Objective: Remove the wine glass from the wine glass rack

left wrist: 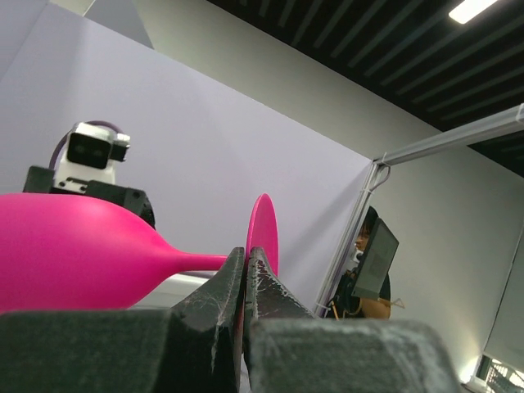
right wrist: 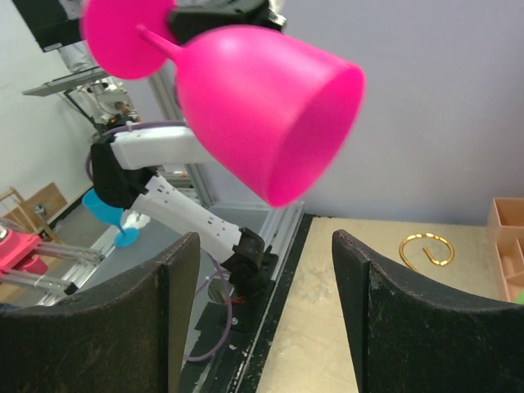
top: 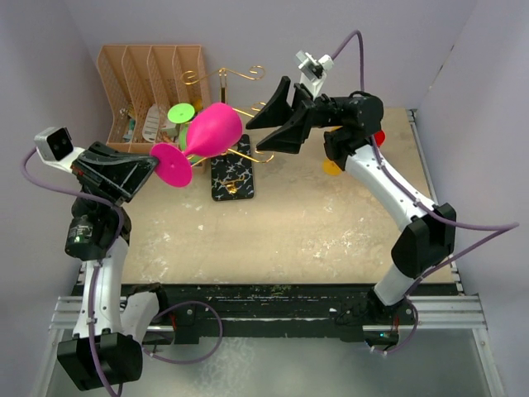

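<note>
Gripping: the left gripper (top: pixel 151 168) is clamping shut on the pink wine glass (top: pixel 213 130), and its fingers (left wrist: pixel 217 286) are pressing together on the edge of the glass's round foot.
Glass position: the wine glass is lying on its side in the air, toward the far-left corner of the table (top: pixel 314 231). Its foot is pointing at the left arm and its open bowl is facing the right arm.
Rack: the wine glass rack (top: pixel 231 179) is standing near the table's far edge. Its black veined base is sitting below and just right of the glass's bowl. Gold hook arms are curling behind and under the bowl; whether any wire is touching the glass cannot be told.
Right gripper: the right gripper (top: pixel 254 136) is hanging with its jaws spread wide, holding nothing, just beside the bowl's mouth and aiming at it.
Right wrist view: the bowl's mouth is filling the space above the two spread fingers (right wrist: pixel 168 311).
Neighbours: a tan slotted organiser (top: pixel 153 78) is occupying the far-left corner, and a green glass (top: pixel 181 112) is showing just behind the pink one.
</note>
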Available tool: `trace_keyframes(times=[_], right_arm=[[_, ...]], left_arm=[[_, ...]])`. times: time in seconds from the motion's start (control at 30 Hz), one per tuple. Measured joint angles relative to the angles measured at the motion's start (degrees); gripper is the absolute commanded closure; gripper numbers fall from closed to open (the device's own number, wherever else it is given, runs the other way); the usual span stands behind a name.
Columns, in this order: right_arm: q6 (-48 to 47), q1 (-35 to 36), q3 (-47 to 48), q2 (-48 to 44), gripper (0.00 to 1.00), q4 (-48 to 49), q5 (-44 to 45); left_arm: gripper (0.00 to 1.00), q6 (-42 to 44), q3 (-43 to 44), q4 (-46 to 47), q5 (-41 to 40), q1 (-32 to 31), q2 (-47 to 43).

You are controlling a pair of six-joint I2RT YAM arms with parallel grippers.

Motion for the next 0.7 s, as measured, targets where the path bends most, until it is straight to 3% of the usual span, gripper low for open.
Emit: trace_keyframes(times=[0.37, 0.7], right_arm=[[21.9, 0.7, 6.7, 7.5, 0.36, 26.1, -0.4], [28.5, 1.8, 7.5, 10.7, 0.36, 31.2, -0.5]], left_arm=[[1.00, 0.0, -4.0, 0.0, 0.0, 0.0, -0.1], [1.00, 0.0, -4.0, 0.0, 0.0, 0.0, -0.1]])
